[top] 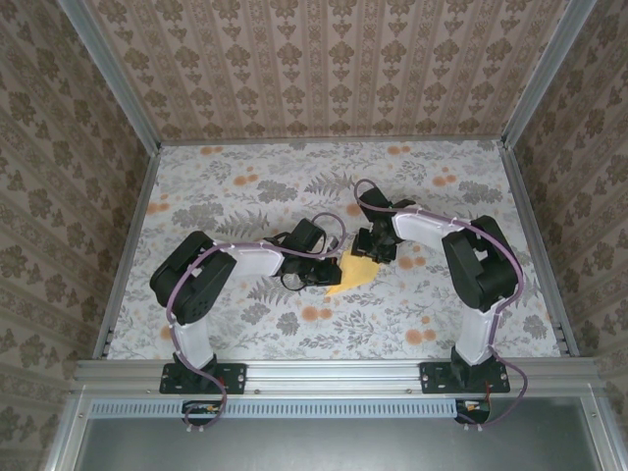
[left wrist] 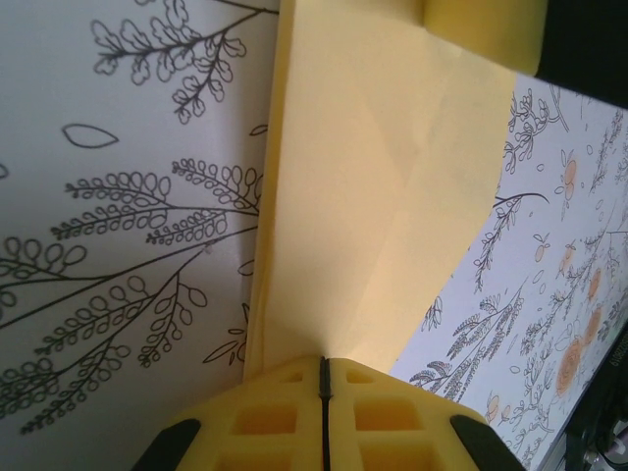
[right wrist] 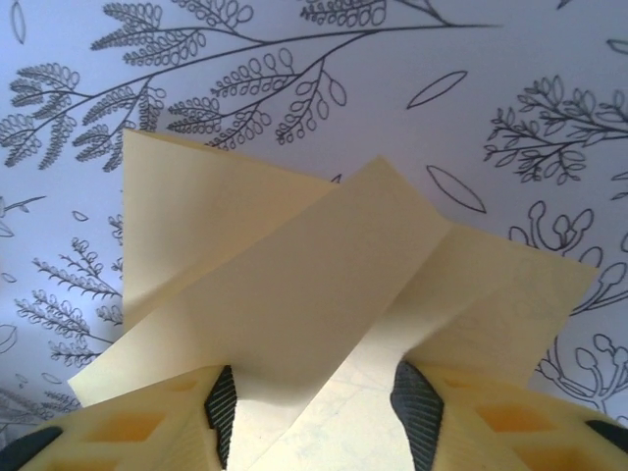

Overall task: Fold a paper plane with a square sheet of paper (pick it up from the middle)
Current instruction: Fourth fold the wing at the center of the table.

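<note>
Top external view places the folded square sheet of paper (top: pixel 355 272) near the middle of the tabletop (top: pixel 294 186), between the left gripper (top: pixel 329 275) and the right gripper (top: pixel 379 251), their jaws too small to read there. Left wrist view shows the left fingers pressed together on the sheet's edge. Right wrist view shows the right fingers spread apart, with overlapping creased flaps lying between them.

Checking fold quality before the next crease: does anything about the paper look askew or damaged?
Yes. In the right wrist view the sheet has flaps overlapping at mismatched angles, with corners jutting out unevenly. No tear shows. The left gripper is shut on one end; the right gripper is open over it.
</note>
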Robot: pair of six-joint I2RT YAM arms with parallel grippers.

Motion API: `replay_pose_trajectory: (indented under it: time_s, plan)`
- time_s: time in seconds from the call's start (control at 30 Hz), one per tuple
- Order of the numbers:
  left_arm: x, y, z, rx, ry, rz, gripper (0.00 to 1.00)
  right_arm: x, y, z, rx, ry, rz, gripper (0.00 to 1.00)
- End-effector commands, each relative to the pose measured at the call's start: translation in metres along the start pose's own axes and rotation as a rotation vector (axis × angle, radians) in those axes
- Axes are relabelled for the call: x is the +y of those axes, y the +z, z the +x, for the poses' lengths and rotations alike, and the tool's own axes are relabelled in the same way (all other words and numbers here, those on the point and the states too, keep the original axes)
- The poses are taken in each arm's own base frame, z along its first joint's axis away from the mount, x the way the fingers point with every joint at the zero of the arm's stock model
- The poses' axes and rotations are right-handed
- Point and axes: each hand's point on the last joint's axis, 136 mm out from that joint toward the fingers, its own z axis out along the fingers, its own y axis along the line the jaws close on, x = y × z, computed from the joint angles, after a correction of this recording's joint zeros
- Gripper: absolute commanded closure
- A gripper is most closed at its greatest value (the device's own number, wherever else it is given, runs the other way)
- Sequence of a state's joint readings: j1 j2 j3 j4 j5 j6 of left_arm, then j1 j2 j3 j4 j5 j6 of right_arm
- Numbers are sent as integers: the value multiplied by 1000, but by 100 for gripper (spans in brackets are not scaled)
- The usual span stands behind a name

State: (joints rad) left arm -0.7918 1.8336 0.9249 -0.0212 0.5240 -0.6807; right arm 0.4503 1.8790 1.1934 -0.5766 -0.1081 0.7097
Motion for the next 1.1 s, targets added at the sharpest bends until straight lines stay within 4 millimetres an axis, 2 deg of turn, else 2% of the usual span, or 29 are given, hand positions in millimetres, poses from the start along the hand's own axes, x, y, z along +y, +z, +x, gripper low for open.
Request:
replay_pose_trajectory:
  time_s: [0.0,0.33,0.7,1.07]
  plan:
    - [-2,1,5,20,6,4,92,-29,20,13,48,3,139,51]
    - [-1,0,4,17,5,2,92,-48,35,24,88,16,218,62]
    - [-8,-4,-4,-16,20,21,90,-57,42,29,104,19,249,65]
    - [-20,-6,-22,-57,46,37,89,-63,48,35,124,22,266,66]
